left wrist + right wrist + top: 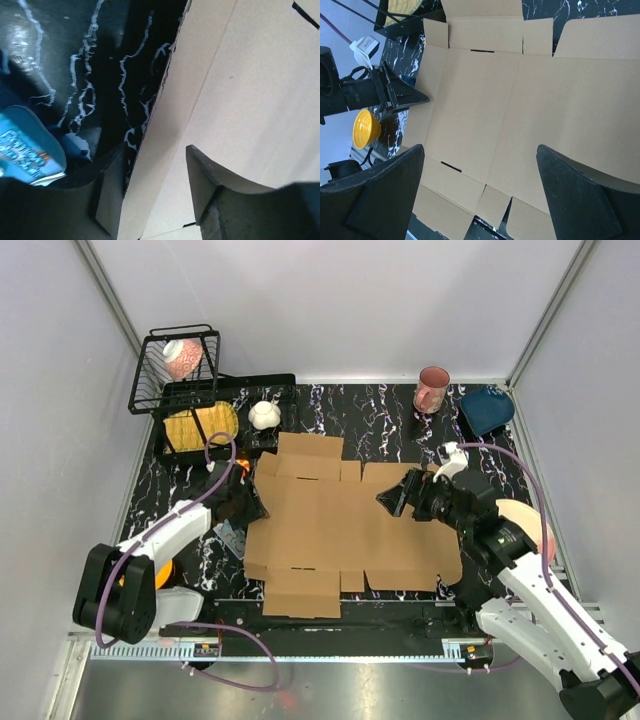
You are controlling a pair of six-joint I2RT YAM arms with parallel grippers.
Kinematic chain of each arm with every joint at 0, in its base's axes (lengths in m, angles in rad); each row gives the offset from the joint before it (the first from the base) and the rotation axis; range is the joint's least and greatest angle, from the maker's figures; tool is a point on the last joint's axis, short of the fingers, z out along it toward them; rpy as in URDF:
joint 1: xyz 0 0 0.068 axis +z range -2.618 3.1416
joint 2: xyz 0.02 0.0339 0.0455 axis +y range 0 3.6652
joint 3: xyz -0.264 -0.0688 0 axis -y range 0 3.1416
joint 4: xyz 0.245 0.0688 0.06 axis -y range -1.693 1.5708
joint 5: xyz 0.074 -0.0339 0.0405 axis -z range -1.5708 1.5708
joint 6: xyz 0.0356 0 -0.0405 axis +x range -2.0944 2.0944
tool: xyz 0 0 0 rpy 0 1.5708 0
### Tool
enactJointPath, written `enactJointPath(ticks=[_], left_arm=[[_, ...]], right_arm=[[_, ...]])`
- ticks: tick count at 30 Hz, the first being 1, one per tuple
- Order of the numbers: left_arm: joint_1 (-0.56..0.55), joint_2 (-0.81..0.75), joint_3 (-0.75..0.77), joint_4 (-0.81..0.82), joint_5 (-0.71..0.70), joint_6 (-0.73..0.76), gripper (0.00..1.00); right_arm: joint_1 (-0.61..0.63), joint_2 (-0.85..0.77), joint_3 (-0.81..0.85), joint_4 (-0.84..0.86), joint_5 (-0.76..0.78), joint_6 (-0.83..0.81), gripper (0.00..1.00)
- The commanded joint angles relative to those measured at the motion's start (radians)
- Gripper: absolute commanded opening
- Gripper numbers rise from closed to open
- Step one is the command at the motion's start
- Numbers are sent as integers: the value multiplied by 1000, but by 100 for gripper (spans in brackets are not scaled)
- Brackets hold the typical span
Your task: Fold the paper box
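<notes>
The paper box (340,530) is a flat brown die-cut cardboard sheet with flaps, lying on the black marbled table. My left gripper (250,502) is open at the sheet's left edge. In the left wrist view (155,175) that flap edge (165,150) runs between the spread fingers, untouched by them as far as I can see. My right gripper (395,498) is open and empty, hovering over the sheet's right half. In the right wrist view (480,175) its fingers (575,195) frame the cardboard (520,100), with the left gripper (410,95) beyond.
A black wire basket (175,370) holding a pink cup stands at the back left, above a yellow item (200,425). Near it is a white object (264,415). A pink mug (432,388) and blue dish (487,408) sit at the back right. A yellow bowl (366,128) is near the left arm.
</notes>
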Motion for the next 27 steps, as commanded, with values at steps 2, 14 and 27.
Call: enactJointPath(ticks=[2,14,27], left_arm=[[3,-20,9,131,202,68,40],[4,-304,284,30,388,219,0],[0,-281,745,258,920,-8,0]], right_arm=[[4,-45,26,-52,-11,-24,100],[5,-121,274,-196,24,-43,100],[5,-177,577,-405,216,-146,100]])
